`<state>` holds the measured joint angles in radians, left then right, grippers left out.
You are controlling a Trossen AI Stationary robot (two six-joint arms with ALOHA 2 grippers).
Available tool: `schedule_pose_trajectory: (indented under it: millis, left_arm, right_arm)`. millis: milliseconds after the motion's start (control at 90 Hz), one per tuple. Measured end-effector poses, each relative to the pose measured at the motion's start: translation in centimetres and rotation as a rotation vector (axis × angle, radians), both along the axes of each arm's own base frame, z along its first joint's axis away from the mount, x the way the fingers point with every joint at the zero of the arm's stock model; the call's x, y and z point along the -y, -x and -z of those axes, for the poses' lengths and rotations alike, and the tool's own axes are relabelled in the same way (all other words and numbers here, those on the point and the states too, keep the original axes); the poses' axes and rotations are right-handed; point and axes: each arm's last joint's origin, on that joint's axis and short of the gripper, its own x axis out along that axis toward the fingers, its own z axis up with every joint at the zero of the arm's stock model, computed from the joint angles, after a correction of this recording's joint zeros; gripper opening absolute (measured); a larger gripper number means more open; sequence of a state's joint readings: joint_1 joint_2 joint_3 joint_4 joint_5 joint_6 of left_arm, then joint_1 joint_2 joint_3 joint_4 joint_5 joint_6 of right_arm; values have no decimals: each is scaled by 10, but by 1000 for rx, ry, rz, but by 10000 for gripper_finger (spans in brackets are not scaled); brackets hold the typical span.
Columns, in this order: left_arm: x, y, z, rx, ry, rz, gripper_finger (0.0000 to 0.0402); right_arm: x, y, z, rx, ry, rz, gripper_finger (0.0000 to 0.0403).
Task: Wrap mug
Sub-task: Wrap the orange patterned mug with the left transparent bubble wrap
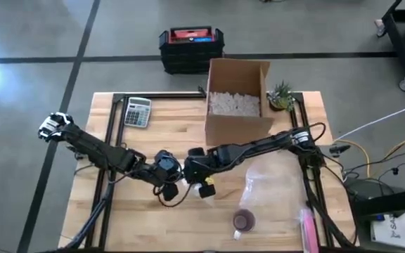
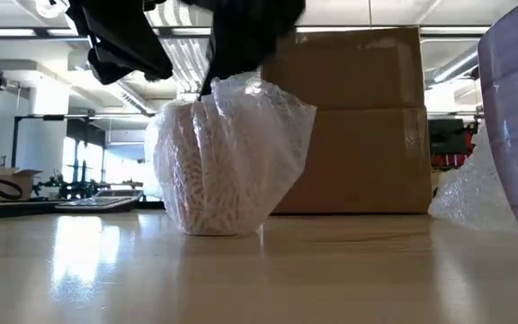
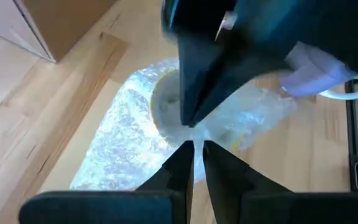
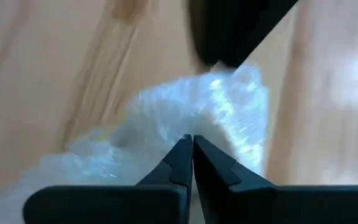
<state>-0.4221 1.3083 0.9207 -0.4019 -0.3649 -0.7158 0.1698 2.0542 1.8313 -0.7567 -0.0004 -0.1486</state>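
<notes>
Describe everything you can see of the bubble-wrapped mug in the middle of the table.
The wrapped mug stands upright on the wooden table, in front of the cardboard box. Clear bubble wrap covers a pale mug, gathered loosely at the top. Both tools meet over it: the right tool pinches the wrap, fingers closed, and the left tool is beside it, fingers nearly closed.

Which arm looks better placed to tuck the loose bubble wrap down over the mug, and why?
Probably the left. The right gripper is shut on the bubble wrap, bunched above the mug. The left gripper sits right beside it, jaws nearly closed, so it seems freer to move.
</notes>
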Motion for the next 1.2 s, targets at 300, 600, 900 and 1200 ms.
schedule_pose_trajectory:
  millis: [300,600,900,1200]
  left_arm:
    - [0,0,0,1,-1,1,22]
    - [0,-1,-1,8,3,1,22]
    - [-1,2,2,-20,24,-30,22]
    - [2,-1,39,-103,-36,-149,22]
  right_arm:
    - [-18,10,-2,-80,-162,-131,0]
    - [-3,-4,46,-141,49,-20,0]
    - [-3,-6,58,-162,67,-28,0]
    - [-3,-5,52,-148,64,-33,0]
